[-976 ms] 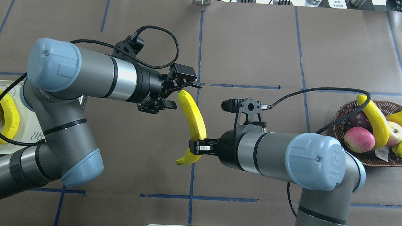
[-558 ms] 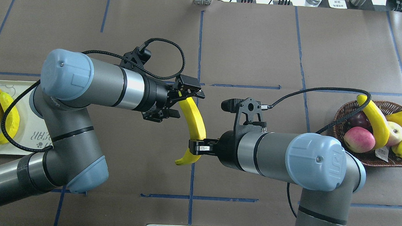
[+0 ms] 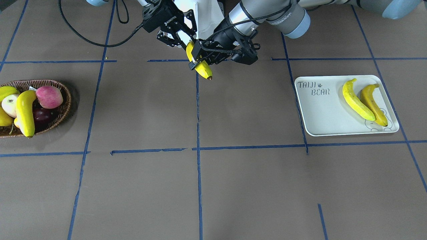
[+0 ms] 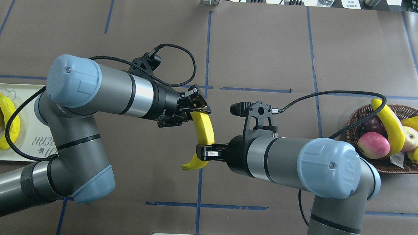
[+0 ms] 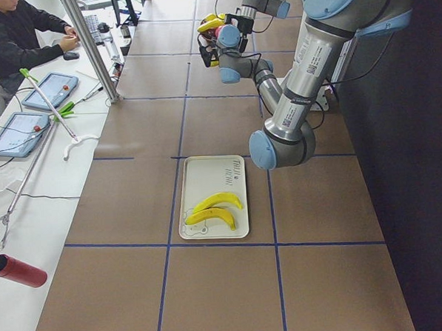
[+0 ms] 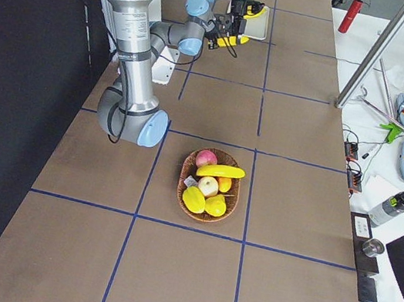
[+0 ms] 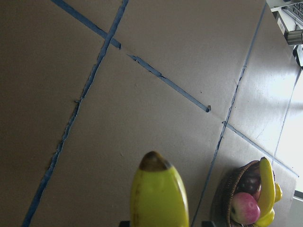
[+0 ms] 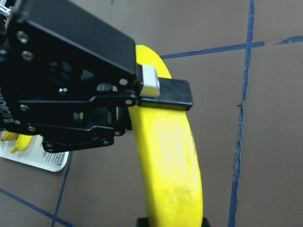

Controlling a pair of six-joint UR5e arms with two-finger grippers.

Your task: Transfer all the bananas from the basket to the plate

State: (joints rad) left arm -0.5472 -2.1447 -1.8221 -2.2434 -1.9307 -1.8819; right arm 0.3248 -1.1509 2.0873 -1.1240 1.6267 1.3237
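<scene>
Brown-papered table [image 4: 263, 45], blue tape lines [image 4: 207, 42] gridding it, bright even light.
Alongside it runs a white bench [image 5: 31, 220] carrying two tablets [image 5: 50, 89] and a red cylinder [image 5: 17, 271]; a metal post [image 5: 89, 46] rises at its edge, and a person [image 5: 14, 35] in a dark top sits there.

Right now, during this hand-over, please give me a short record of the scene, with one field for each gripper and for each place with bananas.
left gripper: closing on the far end of the held banana
right gripper: shut on its near part
held banana: in the air above the middle of the table
plate: two plate bananas, side by side
basket: one basket banana lying on the other fruit
not yet on the plate: two bananas
</scene>
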